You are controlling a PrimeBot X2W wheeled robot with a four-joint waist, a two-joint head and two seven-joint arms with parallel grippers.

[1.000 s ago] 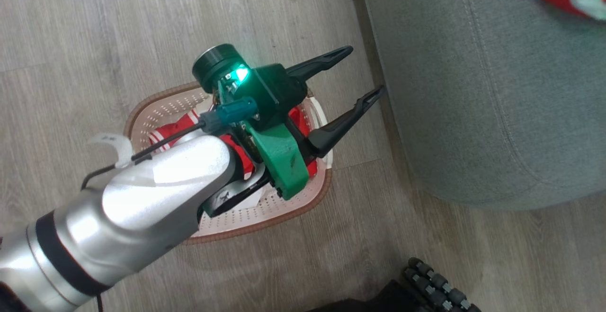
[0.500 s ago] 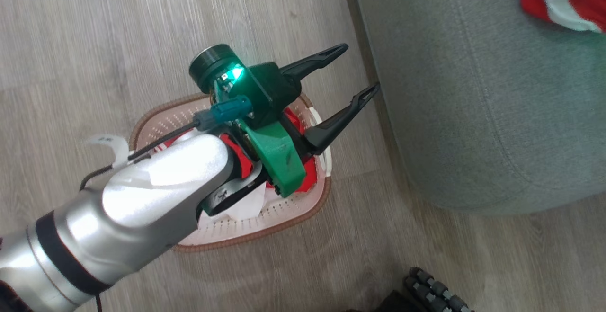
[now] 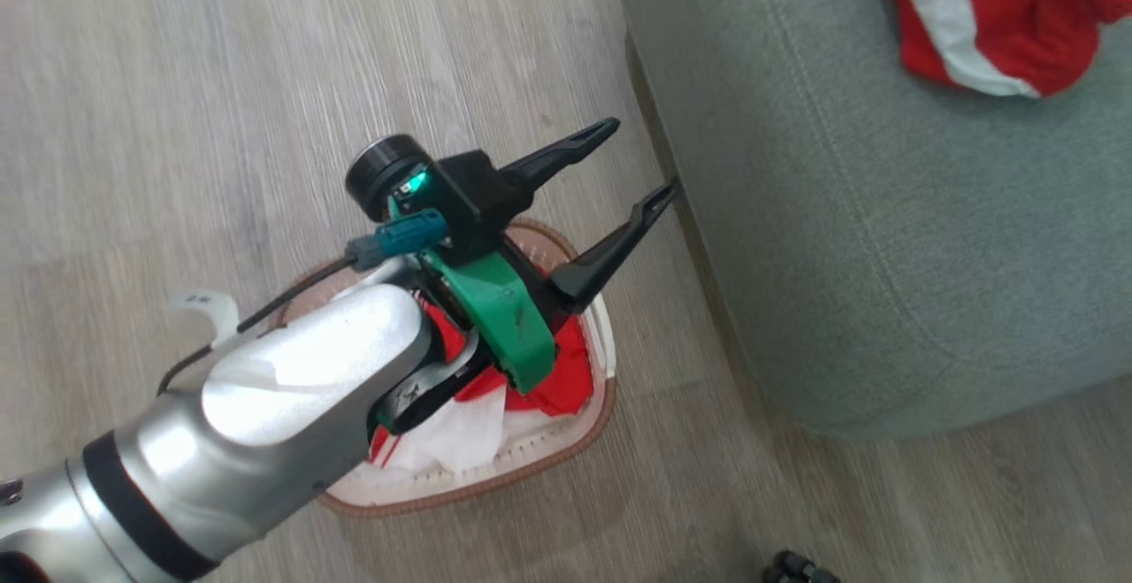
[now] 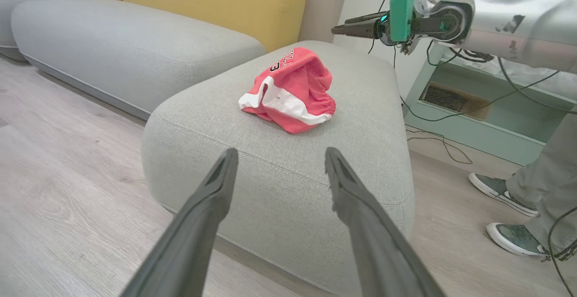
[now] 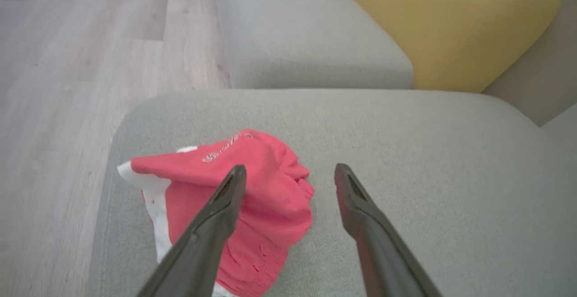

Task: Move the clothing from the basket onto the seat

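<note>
The left hand (image 3: 644, 154) hangs over the basket (image 3: 531, 470), fingers spread and empty, likely ready to dip for another piece; the basket stands on the floor (image 3: 221, 123) just beside the seat (image 3: 884, 238), which keeps each carry short. One red garment (image 3: 999, 17) lies on the seat, the right hand (image 5: 289, 167) poised near it, also spread and empty; more clothing (image 3: 566, 375) fills the basket.

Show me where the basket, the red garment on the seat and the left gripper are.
basket (image 3: 531, 446): head view, perforated lower wall just inside the rim.
red garment (image 4: 293, 89): left wrist view, middle of the crumpled bundle.
left gripper (image 3: 641, 156): head view, midway between its fingertips.
</note>
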